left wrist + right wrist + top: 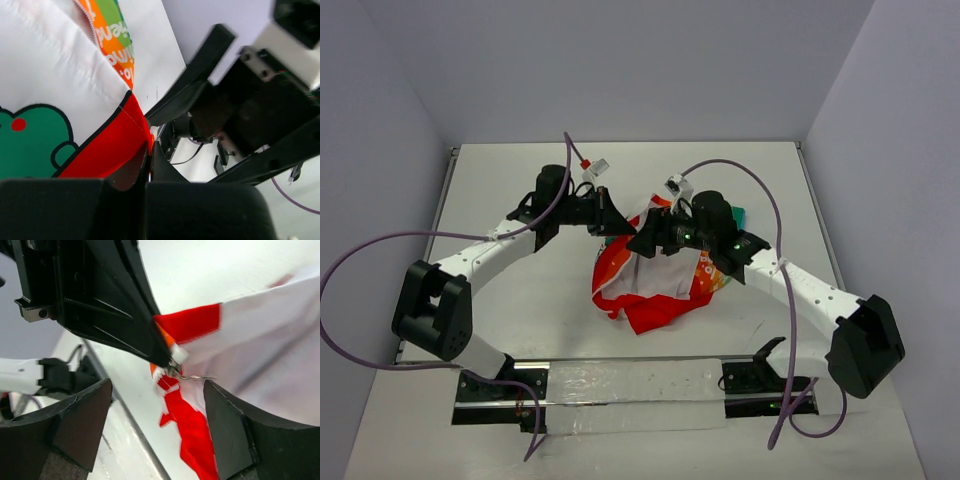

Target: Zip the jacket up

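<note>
The jacket (655, 285) lies bunched mid-table, red with a white inside and an orange striped panel. My left gripper (618, 222) is shut on its red bottom corner and holds it lifted; the left wrist view shows the red hem (115, 150) pinched between the closed fingers (165, 170). My right gripper (645, 240) is open just beside it. In the right wrist view its fingers (80, 425) stand wide apart around the held corner, where a small metal zipper pull (190, 375) sticks out under the left gripper's black fingertip (125, 315). The pull touches neither right finger.
The two grippers are almost touching above the jacket's far edge. A teal object (741, 213) peeks out behind the right arm. Purple cables (750, 175) loop over both arms. A taped strip (630, 395) runs along the near table edge.
</note>
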{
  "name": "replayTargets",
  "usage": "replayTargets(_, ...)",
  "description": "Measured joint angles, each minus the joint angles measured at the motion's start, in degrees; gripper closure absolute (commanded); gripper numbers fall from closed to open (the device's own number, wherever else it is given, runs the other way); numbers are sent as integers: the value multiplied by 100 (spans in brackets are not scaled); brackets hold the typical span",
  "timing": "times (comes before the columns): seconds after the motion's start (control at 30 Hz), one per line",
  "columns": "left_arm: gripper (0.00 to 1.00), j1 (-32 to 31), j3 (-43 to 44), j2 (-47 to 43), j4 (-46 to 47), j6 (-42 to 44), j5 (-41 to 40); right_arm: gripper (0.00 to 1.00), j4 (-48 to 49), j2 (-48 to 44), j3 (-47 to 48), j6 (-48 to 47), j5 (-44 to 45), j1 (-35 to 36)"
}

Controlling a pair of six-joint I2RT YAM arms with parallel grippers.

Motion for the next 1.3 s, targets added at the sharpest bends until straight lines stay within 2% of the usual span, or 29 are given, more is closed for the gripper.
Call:
replayTargets(0.1,100,77,-280,1,145,-174,1,18,-806,-280,217,-249,518,-1)
replayTargets(0.27,100,167,-440,18,299,-356,14,19,-1740,-1415,240,-531,1429,-244)
replayTargets(0.4,100,187,-441,18,414,-412,55,23,-2037,-2084,228,-581,1954,-1008)
replayTargets(0.53,100,256,-441,18,414,-413,62,32,-2199,-2129,99,-468,2320,-1813)
replayTargets(0.57,100,281,-441,18,414,-414,64,35,-2233,-2057,59,-429,2440,-1908)
replayTargets(0.63,100,324,-441,17,417,-418,69,49,-2313,-1812,20,-367,2637,-1950)
replayTargets(0.7,100,357,-441,16,418,-422,83,58,-2372,-1542,15,-273,2867,-1950)
replayTargets(0.77,100,379,-441,14,416,-423,92,61,-2342,-1256,15,-192,3090,-1951)
replayTargets(0.93,100,381,-441,-11,402,-423,91,58,-2269,-211,157,-130,3483,-1979)
replayTargets(1.1,100,407,-437,-79,324,-419,84,45,-2207,1351,942,-152,3668,-2040)
replayTargets(1.3,100,417,-370,-87,174,-400,78,41,-2242,2544,1694,-156,4019,-2124)
